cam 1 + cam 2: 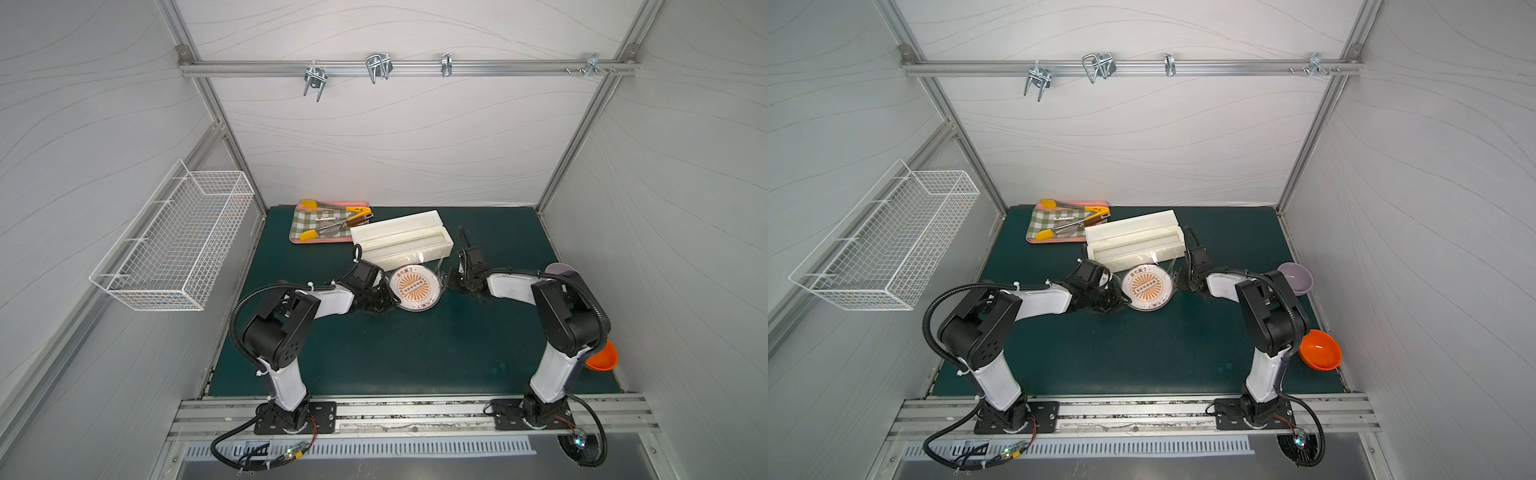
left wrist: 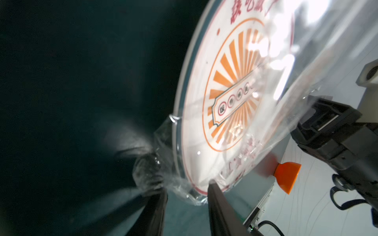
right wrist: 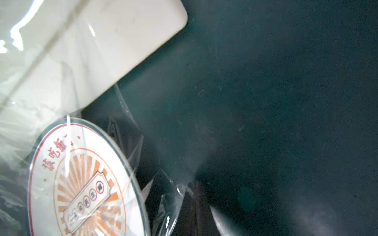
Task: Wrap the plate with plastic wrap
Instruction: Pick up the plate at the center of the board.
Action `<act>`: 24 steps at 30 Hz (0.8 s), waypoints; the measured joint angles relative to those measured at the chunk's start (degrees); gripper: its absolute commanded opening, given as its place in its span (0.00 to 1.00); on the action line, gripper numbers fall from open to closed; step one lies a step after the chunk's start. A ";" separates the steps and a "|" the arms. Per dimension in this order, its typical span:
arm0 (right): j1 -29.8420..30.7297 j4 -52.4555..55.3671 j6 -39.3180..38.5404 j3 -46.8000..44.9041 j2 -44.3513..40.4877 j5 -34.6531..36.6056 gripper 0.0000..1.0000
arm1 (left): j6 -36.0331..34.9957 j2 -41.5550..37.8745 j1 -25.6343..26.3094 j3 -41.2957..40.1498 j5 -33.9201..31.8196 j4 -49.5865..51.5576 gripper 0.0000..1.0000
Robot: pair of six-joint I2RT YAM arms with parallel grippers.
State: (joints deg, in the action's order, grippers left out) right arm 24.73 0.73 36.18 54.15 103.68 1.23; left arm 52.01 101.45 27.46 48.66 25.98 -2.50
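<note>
White plate point(image 1: 415, 286) under crinkly plastic wrap point(image 2: 162, 132)

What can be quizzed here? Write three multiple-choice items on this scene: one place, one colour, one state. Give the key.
1. Where does the plate lie?
A. on the green mat, beside the dispenser box
B. in the wire basket
C. on the checked tray

2. What colour is the bowl nearest the base of the right arm?
A. blue
B. orange
C. black

3. How is the plastic wrap?
A. drawn over the plate
B. wholly inside the box
C. balled up in the basket

Key:
1 A, both top views show it on the mat by the box.
2 B, it is bright orange.
3 A, glossy film covers the plate's pattern in the left wrist view.
</note>
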 measured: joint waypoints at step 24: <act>-1.53 0.00 0.22 0.68 0.13 -5.46 0.40 | 4.07 4.98 -2.95 -1.05 2.38 -15.61 0.00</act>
State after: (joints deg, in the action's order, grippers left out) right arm 23.20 0.73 36.40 54.83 103.81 -4.23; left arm 56.07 106.43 24.51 47.62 28.36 -18.11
